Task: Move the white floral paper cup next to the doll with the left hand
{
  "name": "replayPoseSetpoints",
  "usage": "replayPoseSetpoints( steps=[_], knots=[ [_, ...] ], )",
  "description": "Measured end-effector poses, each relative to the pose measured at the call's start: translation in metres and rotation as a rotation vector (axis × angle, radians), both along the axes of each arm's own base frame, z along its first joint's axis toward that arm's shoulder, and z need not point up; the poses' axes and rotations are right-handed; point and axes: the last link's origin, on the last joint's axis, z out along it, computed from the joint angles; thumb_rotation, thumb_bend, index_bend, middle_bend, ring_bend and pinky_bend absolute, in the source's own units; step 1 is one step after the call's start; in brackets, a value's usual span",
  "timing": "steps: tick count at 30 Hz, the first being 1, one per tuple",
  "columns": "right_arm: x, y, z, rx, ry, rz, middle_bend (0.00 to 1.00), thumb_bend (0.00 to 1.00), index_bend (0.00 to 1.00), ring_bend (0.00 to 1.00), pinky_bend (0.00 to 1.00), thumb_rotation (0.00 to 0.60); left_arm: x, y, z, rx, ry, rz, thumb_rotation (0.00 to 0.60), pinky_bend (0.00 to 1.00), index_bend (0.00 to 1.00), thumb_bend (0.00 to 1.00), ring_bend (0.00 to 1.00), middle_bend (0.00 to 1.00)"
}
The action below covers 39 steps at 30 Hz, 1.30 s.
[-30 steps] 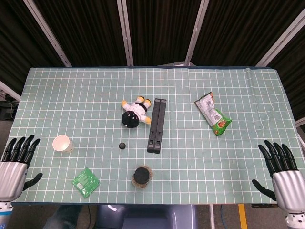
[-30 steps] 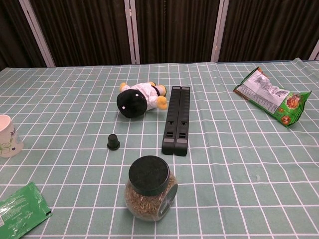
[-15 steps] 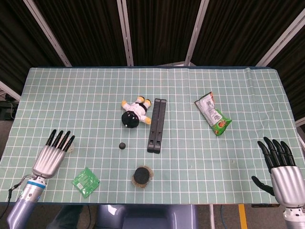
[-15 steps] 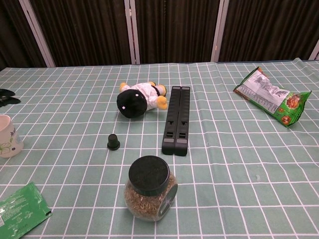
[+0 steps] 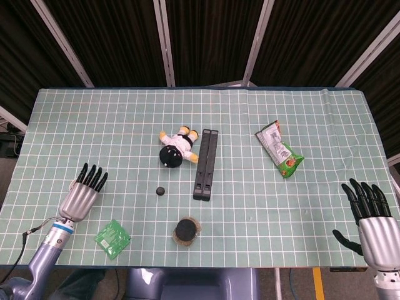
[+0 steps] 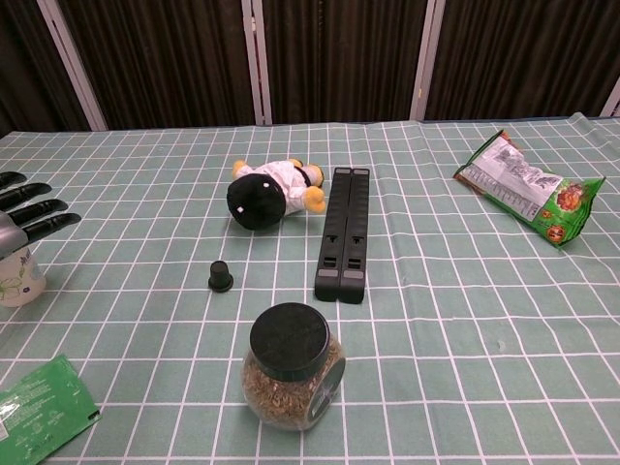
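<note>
The white floral paper cup (image 6: 17,281) stands upright at the table's left edge in the chest view. My left hand (image 5: 84,194) is down right beside it with straight, spread fingers (image 6: 44,205) and holds nothing; in the head view the hand hides the cup. The doll (image 5: 175,147), in a black hat and white clothes, lies on its side near the table's middle (image 6: 271,194), well to the right of the cup. My right hand (image 5: 372,225) stays open over the table's near right corner.
A long black bar (image 5: 205,164) lies just right of the doll. A small black cap (image 5: 160,190), a black-lidded jar (image 5: 186,231) and a green packet (image 5: 112,237) sit nearer the front. A snack bag (image 5: 279,150) lies at the right.
My left hand has moved in from the table's left corner to a spot beside the cup, fingers stretched forward. The right hand has barely shifted.
</note>
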Motion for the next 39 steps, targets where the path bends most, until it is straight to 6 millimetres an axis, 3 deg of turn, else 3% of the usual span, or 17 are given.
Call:
replayPoseSetpoints(
  steps=[4,9,15,21,24,30,34,37,39],
  knots=[
    [-0.002,-0.001,0.001,-0.004,0.001,-0.009,0.0,0.0,0.0,0.0,0.0,0.6,0.0,0.003,-0.005,0.006,-0.002,-0.026,0.6,0.32,0.48,0.05,0.31,0.38],
    [-0.003,-0.001,0.001,-0.006,-0.001,-0.013,0.0,0.0,0.0,0.0,0.0,0.6,0.0,0.007,-0.007,0.039,-0.001,-0.027,0.6,0.43,0.63,0.05,0.43,0.5],
    [-0.003,-0.002,0.001,-0.006,0.0,-0.015,0.0,0.0,0.0,0.0,0.0,0.6,0.002,0.01,-0.001,0.066,-0.042,-0.013,0.6,0.44,0.64,0.05,0.43,0.51],
    [-0.002,-0.002,0.001,-0.006,-0.002,-0.013,0.0,0.0,0.0,0.0,0.0,0.6,0.012,0.015,0.012,0.097,-0.21,0.026,0.6,0.43,0.61,0.05,0.42,0.48],
    [-0.002,-0.002,0.001,-0.005,-0.001,-0.013,0.0,0.0,0.0,0.0,0.0,0.6,0.019,0.019,0.019,0.099,-0.387,0.086,0.6,0.41,0.59,0.04,0.39,0.45],
    [-0.004,-0.004,0.0,-0.002,0.003,-0.023,0.0,0.0,0.0,0.0,0.0,0.6,0.025,0.031,0.025,0.014,-0.924,0.328,0.6,0.38,0.54,0.04,0.34,0.41],
    [-0.006,-0.005,-0.001,-0.002,0.007,-0.031,0.0,0.0,0.0,0.0,0.0,0.6,0.024,0.04,0.018,-0.069,-1.273,0.523,0.6,0.37,0.53,0.04,0.34,0.4],
    [-0.007,-0.006,-0.001,-0.003,0.01,-0.037,0.0,0.0,0.0,0.0,0.0,0.6,0.022,0.045,0.01,-0.116,-1.436,0.648,0.6,0.36,0.51,0.04,0.32,0.38],
    [-0.008,-0.007,-0.001,-0.004,0.012,-0.044,0.0,0.0,0.0,0.0,0.0,0.6,0.019,0.049,0.003,-0.136,-1.486,0.708,0.6,0.32,0.46,0.04,0.26,0.31]
  ],
)
